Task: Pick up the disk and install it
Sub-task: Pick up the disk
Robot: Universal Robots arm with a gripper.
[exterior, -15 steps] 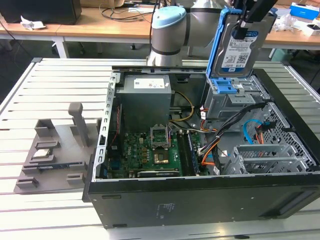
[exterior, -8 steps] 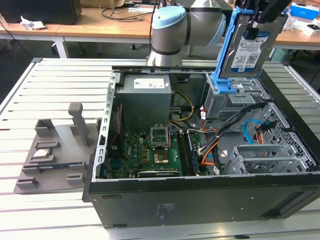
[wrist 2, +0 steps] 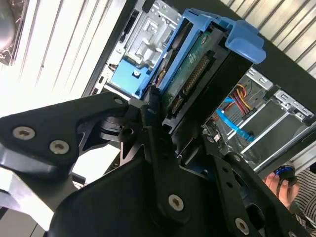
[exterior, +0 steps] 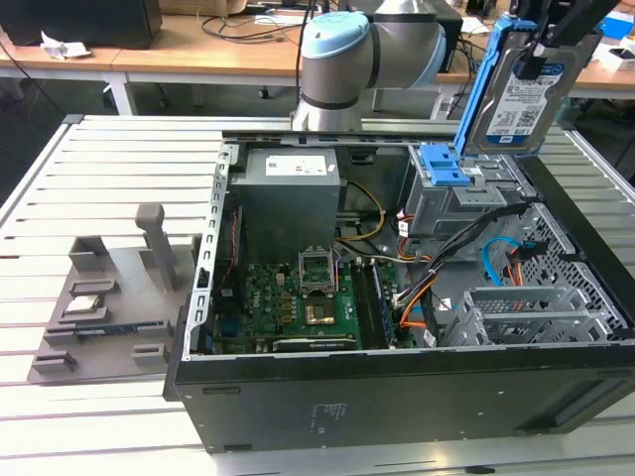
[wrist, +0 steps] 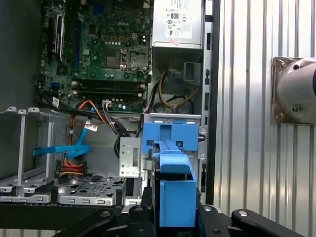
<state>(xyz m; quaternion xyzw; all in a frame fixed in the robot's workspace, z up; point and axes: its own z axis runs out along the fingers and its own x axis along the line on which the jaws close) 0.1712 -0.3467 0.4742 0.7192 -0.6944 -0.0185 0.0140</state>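
exterior view first: the gripper (exterior: pixel 552 44) is up at the exterior view's right, jaws pinched on the top end of the disk (exterior: pixel 516 94). the disk hangs in the air over the open computer case (exterior: pixel 397 407), just above the drive cage (exterior: pixel 451 174) with the blue latch. it's stood on end, long axis close to vertical with a slight lean, label face toward this camera, lower short end aimed at the cage. my guess is it's held that way because that pose matches the bay opening. second wrist view: the disk is seen edge-on, circuit board and connector side showing, with the black fingers (wrist 2: pixel 150 113) clamped on it and the cage beyond its far end. first wrist view: looking along the disk's blue bracket (wrist: pixel 175 195), which roughly lines up with the cage's latch (wrist: pixel 170 138). can't tell if they touch.
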